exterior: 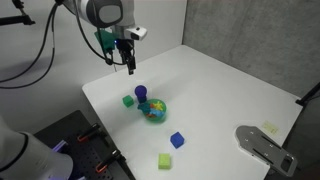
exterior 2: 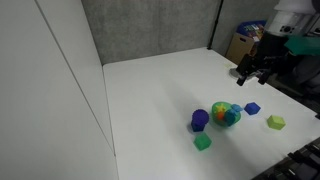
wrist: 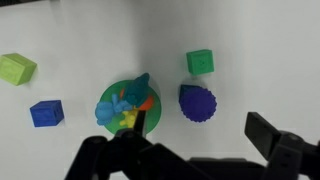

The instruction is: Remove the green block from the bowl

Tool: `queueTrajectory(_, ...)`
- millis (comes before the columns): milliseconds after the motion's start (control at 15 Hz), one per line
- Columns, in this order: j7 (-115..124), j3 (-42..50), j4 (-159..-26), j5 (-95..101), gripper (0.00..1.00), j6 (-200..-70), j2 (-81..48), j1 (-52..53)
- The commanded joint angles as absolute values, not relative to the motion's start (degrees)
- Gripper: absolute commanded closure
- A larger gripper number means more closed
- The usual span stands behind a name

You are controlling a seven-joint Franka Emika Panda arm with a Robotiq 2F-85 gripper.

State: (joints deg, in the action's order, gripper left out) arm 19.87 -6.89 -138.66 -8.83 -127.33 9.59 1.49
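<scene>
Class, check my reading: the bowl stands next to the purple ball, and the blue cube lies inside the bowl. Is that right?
One thing is wrong: the blue cube lies not inside the bowl but on the table beside it, apart from it, as the wrist view shows. The bowl does stand next to the purple ball.

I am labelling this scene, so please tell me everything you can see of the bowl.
The bowl is small and round, plain green, with blue, yellow and orange toys in it; its material cannot be told. It stands upright on the white table. The purple ball is close beside it, with a gap in the wrist view. A teal-green toy seems to lie inside. Only the table touches its outside.
</scene>
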Motion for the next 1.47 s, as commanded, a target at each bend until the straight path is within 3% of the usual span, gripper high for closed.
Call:
queueTrajectory(0,19.64,-5.62,-138.86,-6.49,0.00,-133.91,4.27,1.29)
queueTrajectory(400,23.10,-3.04,-139.96,0.62,0.00,-143.43,-4.82,1.46)
queueTrajectory(1400,33.86,1.91,-139.37,-2.93,0.00,-146.11,-17.47,4.32)
